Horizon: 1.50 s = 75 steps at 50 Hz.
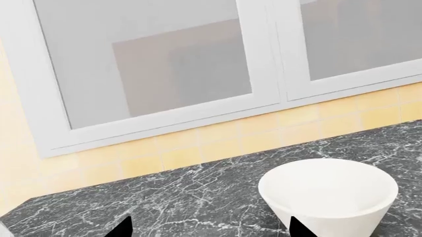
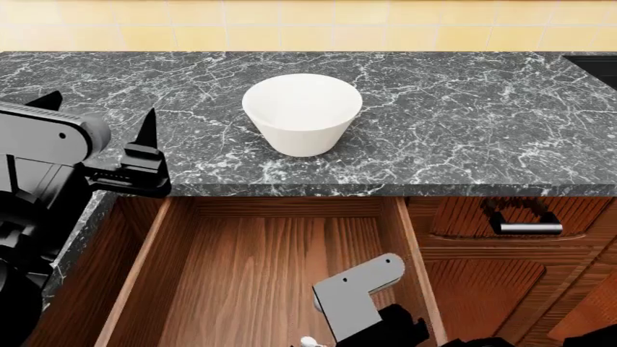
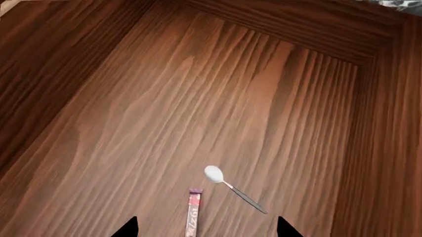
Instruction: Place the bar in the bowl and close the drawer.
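A white-headed spoon [image 3: 232, 187] lies near; dark marble counter [image 2: 463, 108], yellow tiles [image 2: 308, 25].

White deep bowl [image 2: 302, 113] on dark marble counter [image 2: 463, 116] at head view's upper centre, open reddish-brown wooden drawer [image 2: 260, 267] below it, dark red wrapped bar [image 3: 193, 213] on drawer floor just left of small white spoon [image 3: 231, 187].

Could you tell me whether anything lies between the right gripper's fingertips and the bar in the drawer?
In the right wrist view, the bar lies on the drawer floor between the right gripper's open fingertips, with nothing in the way. The spoon lies just beside it, apart.
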Tool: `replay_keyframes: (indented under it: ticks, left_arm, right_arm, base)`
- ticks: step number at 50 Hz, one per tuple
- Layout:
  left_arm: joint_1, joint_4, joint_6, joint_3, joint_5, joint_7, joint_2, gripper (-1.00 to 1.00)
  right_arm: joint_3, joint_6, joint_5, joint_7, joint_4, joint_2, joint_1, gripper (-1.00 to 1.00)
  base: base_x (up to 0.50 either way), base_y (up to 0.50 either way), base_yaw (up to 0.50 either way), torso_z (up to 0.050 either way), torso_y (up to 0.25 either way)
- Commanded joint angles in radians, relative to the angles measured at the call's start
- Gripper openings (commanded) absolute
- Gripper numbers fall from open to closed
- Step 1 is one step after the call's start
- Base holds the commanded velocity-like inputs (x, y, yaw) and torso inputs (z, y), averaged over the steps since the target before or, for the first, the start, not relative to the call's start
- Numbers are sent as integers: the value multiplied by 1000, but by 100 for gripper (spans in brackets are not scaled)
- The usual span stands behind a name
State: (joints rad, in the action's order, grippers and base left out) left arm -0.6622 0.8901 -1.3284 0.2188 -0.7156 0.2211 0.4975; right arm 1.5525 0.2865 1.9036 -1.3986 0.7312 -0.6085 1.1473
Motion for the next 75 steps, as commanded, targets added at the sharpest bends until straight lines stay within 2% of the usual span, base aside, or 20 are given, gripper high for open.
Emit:
replay_keyframes:
  ticks: [1,22,75]
  left_arm:
    - [17,-19,30,-7,7,-1,11,100]
    - [28,-45,66,-24,14,0,24,100]
    - [82,-96,154,-55,34,1,41,100]
  right_arm:
    - [22,2,-13,67,-88,4,-34,100]
    - [41,18,-5,231,-328,86,-67,100]
    - [95,33,-22,435,-646,209,-174,100]
  base:
    - [0,0,0,0,0]
    - [0,0,0,0,0]
    - [0,0,0,0,0]
